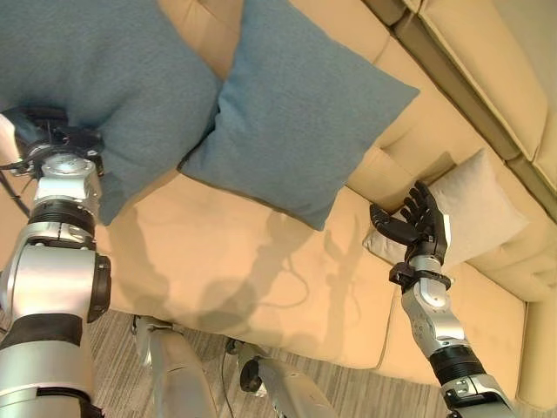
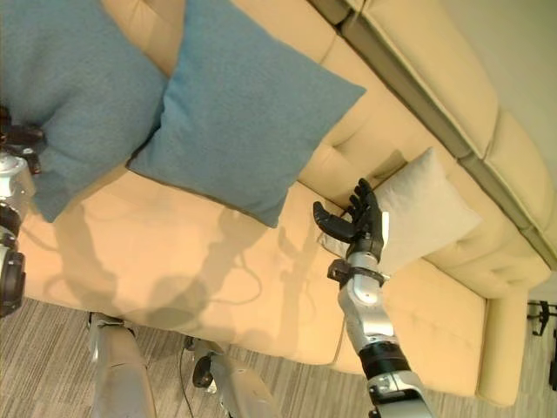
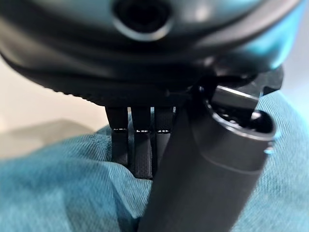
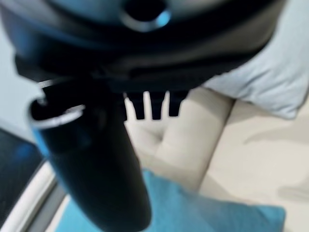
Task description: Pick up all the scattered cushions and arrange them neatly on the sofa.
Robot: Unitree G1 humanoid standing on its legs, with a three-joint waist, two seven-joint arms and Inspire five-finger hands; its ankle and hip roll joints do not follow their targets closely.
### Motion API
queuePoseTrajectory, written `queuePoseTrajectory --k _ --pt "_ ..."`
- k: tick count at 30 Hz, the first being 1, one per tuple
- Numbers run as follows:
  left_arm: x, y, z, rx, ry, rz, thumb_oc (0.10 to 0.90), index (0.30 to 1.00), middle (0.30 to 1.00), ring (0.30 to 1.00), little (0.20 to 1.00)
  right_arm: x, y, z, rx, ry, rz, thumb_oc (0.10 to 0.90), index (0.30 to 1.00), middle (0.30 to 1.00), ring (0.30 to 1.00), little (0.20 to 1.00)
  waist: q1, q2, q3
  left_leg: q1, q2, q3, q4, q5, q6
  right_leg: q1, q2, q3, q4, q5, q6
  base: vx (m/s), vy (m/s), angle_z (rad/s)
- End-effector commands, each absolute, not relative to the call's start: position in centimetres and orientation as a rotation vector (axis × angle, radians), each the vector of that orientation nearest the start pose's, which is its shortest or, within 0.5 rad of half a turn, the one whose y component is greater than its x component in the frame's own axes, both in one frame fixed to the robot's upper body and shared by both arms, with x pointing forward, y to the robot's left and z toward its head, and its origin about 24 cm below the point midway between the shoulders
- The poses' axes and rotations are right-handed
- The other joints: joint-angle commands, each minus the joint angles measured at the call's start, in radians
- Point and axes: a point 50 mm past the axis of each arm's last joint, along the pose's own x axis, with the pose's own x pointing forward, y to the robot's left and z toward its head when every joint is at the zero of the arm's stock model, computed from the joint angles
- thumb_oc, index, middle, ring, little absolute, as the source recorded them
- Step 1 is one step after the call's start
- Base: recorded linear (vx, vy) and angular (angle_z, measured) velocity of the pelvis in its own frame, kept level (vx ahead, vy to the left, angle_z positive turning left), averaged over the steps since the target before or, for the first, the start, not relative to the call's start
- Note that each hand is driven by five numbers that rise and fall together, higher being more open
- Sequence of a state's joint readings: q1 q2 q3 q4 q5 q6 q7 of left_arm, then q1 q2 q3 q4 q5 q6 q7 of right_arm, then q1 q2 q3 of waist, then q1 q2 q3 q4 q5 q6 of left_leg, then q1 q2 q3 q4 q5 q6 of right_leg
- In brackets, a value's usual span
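Observation:
Two blue cushions lean against the cream sofa's back. My left hand is open against the lower edge of the left blue cushion; in the left wrist view its fingers and thumb are spread apart on the blue cloth. The second blue cushion rests tilted beside it, overlapping its edge. Further right a beige cushion lies on the seat. My right hand is open just in front of that cushion's near corner, holding nothing; its thumb stands apart from straight fingers.
The sofa seat is bare between the blue cushions and its front edge. Grey carpet runs along the sofa's front. A dark stand is on the floor past the sofa's right end.

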State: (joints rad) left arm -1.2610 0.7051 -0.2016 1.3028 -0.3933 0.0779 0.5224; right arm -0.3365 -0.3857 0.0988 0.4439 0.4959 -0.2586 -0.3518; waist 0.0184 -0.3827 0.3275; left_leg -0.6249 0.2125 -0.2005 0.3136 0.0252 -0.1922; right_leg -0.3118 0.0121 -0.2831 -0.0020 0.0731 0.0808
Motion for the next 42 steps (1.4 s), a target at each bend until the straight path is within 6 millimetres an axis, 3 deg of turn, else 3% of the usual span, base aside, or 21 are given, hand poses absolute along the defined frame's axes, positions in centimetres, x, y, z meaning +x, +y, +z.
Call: queuePoseTrajectory --k 1,5,9,19,20,23,26,28,30,31,32,35,36,41,42 --pt "39.6 28.5 30.4 0.076 -0.361 0.613 0.4 0.3 0.3 0.3 0.3 31.9 -26.1 11.1 0.133 -0.297 -0.454 0.8 0.9 0.9 0.9 0.9 -0.02 -0.036 -0.003 0.013 -0.083 0.093 -0.006 -0.077 0.1 -0.025 -0.007 0.006 0.099 -0.098 0.059 -0.02 0.009 0.22" --pt "40.3 25.6 30.2 0.054 -0.391 0.511 0.4 0.3 0.3 0.3 0.3 32.8 -24.2 11.2 0.146 -0.289 -0.407 0.8 0.9 0.9 0.9 0.9 -0.009 -0.025 0.014 -0.002 -0.087 0.083 0.004 -0.079 0.102 -0.035 -0.005 0.004 0.099 -0.096 0.057 -0.02 0.004 0.11" --pt "40.7 24.0 29.9 0.066 -0.397 0.466 0.4 0.3 0.3 0.3 0.3 33.0 -23.6 11.3 0.137 -0.284 -0.382 0.8 0.9 0.9 0.9 0.9 -0.014 -0.014 0.018 0.003 -0.091 0.086 0.002 -0.079 0.105 -0.038 -0.006 0.011 0.103 -0.097 0.054 0.0 0.002 0.01" --pt "39.2 23.2 31.2 0.037 -0.562 0.413 0.4 0.3 0.3 0.3 0.3 32.4 -24.1 11.3 0.154 -0.295 -0.389 0.8 0.9 0.9 0.9 0.9 -0.007 0.038 -0.005 0.032 -0.101 0.106 -0.009 -0.088 0.108 -0.029 -0.022 0.009 0.107 -0.103 0.053 0.0 0.006 0.0" --pt "38.7 23.7 31.3 0.067 -0.586 0.426 0.4 0.3 0.3 0.3 0.3 32.2 -24.2 11.1 0.154 -0.288 -0.391 0.8 0.9 0.9 0.9 0.9 -0.001 0.06 -0.024 0.059 -0.102 0.113 -0.022 -0.091 0.109 -0.016 -0.028 0.012 0.107 -0.108 0.051 0.04 0.028 -0.07" --pt "38.1 24.8 31.2 0.102 -0.596 0.451 0.4 0.3 0.3 0.3 0.3 31.9 -24.3 10.9 0.157 -0.282 -0.39 0.8 0.9 0.9 0.9 0.9 0.004 0.081 -0.045 0.086 -0.108 0.124 -0.039 -0.091 0.111 0.001 -0.034 0.019 0.106 -0.114 0.05 0.05 0.034 -0.17" --pt "35.7 28.8 32.2 0.164 -0.655 0.541 0.4 0.3 0.3 0.3 0.3 31.0 -25.5 11.2 0.143 -0.296 -0.384 0.8 0.9 0.9 0.9 0.9 0.014 0.124 -0.089 0.163 -0.121 0.14 -0.083 -0.086 0.11 0.049 -0.043 0.025 0.101 -0.126 0.05 0.09 0.021 -0.09" --pt "35.0 29.8 32.0 0.176 -0.659 0.567 0.4 0.3 0.3 0.3 0.3 30.7 -25.7 11.2 0.145 -0.301 -0.383 0.8 0.9 0.9 0.9 0.9 0.017 0.136 -0.098 0.19 -0.123 0.144 -0.096 -0.083 0.11 0.068 -0.048 0.024 0.097 -0.129 0.05 0.11 0.015 -0.06" --pt "33.9 31.1 32.0 0.2 -0.678 0.585 0.4 0.3 0.3 0.3 0.3 30.4 -25.9 11.3 0.144 -0.3 -0.374 0.8 0.9 0.9 0.9 0.9 0.022 0.166 -0.115 0.236 -0.132 0.153 -0.127 -0.065 0.111 0.103 -0.059 0.019 0.089 -0.129 0.05 0.14 0.014 -0.05" --pt "33.0 32.3 31.8 0.225 -0.677 0.608 0.4 0.3 0.3 0.3 0.3 30.1 -26.1 11.1 0.142 -0.292 -0.365 0.8 0.9 0.9 0.9 0.9 0.033 0.197 -0.135 0.28 -0.133 0.165 -0.139 -0.073 0.109 0.139 -0.068 0.017 0.085 -0.139 0.052 0.1 0.014 -0.01" --pt "32.9 32.4 31.7 0.224 -0.676 0.608 0.4 0.3 0.3 0.3 0.3 30.1 -26.0 11.1 0.141 -0.292 -0.364 0.8 0.9 0.9 0.9 0.9 0.031 0.197 -0.134 0.28 -0.135 0.165 -0.143 -0.064 0.11 0.138 -0.069 0.016 0.083 -0.133 0.052 0.12 0.025 0.0" --pt "31.5 33.9 30.3 0.272 -0.65 0.626 0.4 0.3 0.3 0.3 0.3 29.7 -25.6 10.8 0.155 -0.278 -0.321 0.8 0.9 0.9 0.9 0.9 0.04 0.254 -0.182 0.358 -0.142 0.181 -0.184 -0.056 0.114 0.194 -0.08 0.011 0.066 -0.14 0.053 0.09 0.039 -0.01" --pt "31.4 34.0 30.1 0.271 -0.646 0.629 0.4 0.3 0.3 0.3 0.3 29.6 -25.5 10.7 0.153 -0.274 -0.318 0.8 0.9 0.9 0.9 0.9 0.038 0.256 -0.181 0.367 -0.142 0.182 -0.19 -0.054 0.114 0.201 -0.08 0.012 0.064 -0.14 0.053 0.09 0.02 -0.07" --pt "30.7 34.9 28.9 0.324 -0.597 0.617 0.4 0.3 0.3 0.3 0.3 29.7 -24.5 10.1 0.173 -0.238 -0.252 0.8 0.9 0.9 0.9 0.9 0.042 0.319 -0.256 0.471 -0.151 0.202 -0.246 -0.048 0.115 0.281 -0.085 0.011 0.046 -0.16 0.053 0.09 0.012 -0.03" --pt "30.7 34.9 28.9 0.324 -0.596 0.617 0.4 0.3 0.3 0.3 0.3 29.7 -24.5 10.1 0.173 -0.237 -0.251 0.8 0.9 0.9 0.9 0.9 0.042 0.319 -0.255 0.476 -0.151 0.202 -0.25 -0.047 0.115 0.285 -0.085 0.011 0.045 -0.16 0.053 0.08 -0.006 -0.03"
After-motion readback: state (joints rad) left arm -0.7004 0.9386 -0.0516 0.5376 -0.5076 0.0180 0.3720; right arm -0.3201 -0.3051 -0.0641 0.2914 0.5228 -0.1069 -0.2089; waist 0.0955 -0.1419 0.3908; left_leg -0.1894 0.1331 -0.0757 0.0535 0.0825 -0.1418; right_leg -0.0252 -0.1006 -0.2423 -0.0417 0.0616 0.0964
